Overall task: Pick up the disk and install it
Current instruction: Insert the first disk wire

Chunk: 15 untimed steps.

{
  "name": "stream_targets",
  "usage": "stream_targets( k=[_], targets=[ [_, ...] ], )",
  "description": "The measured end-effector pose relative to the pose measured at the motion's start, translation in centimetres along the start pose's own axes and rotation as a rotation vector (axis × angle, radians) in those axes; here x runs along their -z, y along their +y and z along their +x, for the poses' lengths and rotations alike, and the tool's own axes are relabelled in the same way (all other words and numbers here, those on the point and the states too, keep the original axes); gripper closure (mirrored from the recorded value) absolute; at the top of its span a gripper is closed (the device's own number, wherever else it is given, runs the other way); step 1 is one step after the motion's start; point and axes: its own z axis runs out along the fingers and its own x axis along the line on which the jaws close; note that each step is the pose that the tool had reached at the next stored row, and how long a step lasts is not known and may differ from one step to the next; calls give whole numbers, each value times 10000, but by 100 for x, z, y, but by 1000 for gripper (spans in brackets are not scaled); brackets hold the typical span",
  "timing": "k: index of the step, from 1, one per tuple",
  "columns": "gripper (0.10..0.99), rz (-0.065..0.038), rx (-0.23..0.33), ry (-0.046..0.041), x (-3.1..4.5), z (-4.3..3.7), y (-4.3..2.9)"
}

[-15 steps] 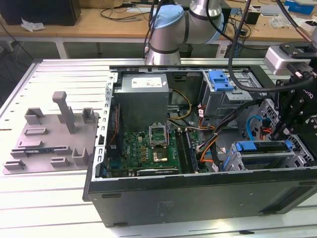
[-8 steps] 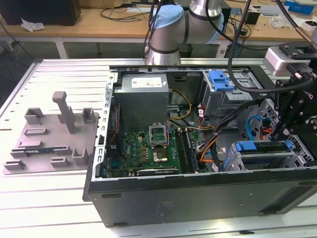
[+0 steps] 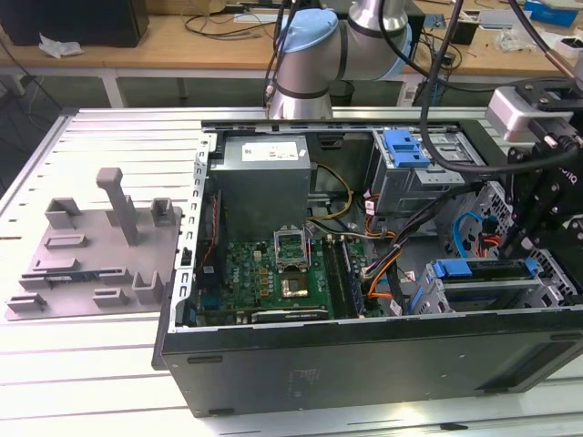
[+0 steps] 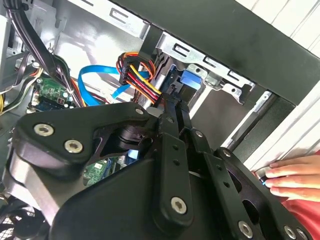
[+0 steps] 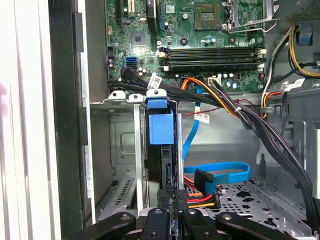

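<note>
The gripper (image 3: 517,244) is hanging over the drive cage (image 3: 474,299) at the exterior view's right end of the open computer case (image 3: 364,364), which is lying on its side on the counter (image 3: 91,382). The disk (image 5: 161,127) is standing edge-on in one of the cage's slots, with its blue carrier frame showing between the metal rails in the first wrist view. The fingers (image 4: 170,150) are looking clenched on its near edge, a thin pinch as far as I can judge.

The step in hand is looking like seating. Doing it well is meaning a straight push along the rails, with the disk staying parallel to the cage walls so the carrier is not binding on one side. I cannot tell whether it is fully home.

Two things are crowding the work. The orange, red and yellow power cable (image 4: 137,75) and the blue data cable (image 5: 220,172) are lying just beside the fingers, so any sideways drift is risking a snag. A person's hand (image 4: 295,177) is resting near the case's outer wall, which is calling for slow, small motion.
</note>
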Motion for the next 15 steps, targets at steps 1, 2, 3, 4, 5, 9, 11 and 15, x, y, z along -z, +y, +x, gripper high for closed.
stream_targets(
  k=[1,2,3,4,5,9,11,15],
  targets=[
    [922,-2,-8,-39,0,13,-1],
    [922,-3,-14,-65,0,23,-1],
    [922,-4,-19,-98,0,31,-1],
    [922,-6,-24,-140,-1,41,-1],
    [922,-10,-33,-250,-1,60,-2],
    [922,-15,-46,-372,-2,86,-3],
    [922,-16,-61,-401,-2,102,-4],
    [922,-16,-63,-402,-2,104,-4]
  ],
)
